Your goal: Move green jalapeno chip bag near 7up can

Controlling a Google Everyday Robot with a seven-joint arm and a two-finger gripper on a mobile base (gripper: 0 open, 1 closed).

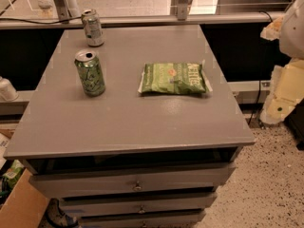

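Two drink cans stand on the surface (142, 122): one 7up can (92, 27) and one light-green patterned can (90, 73). One green jalapeno chip bag (173, 78) lies there too, which makes three things on top in all. Below the top, three drawer fronts (95, 184) show, and three knobs (137, 186) can be made out. One tool (285, 96) is at the right edge, beyond the surface's right side.
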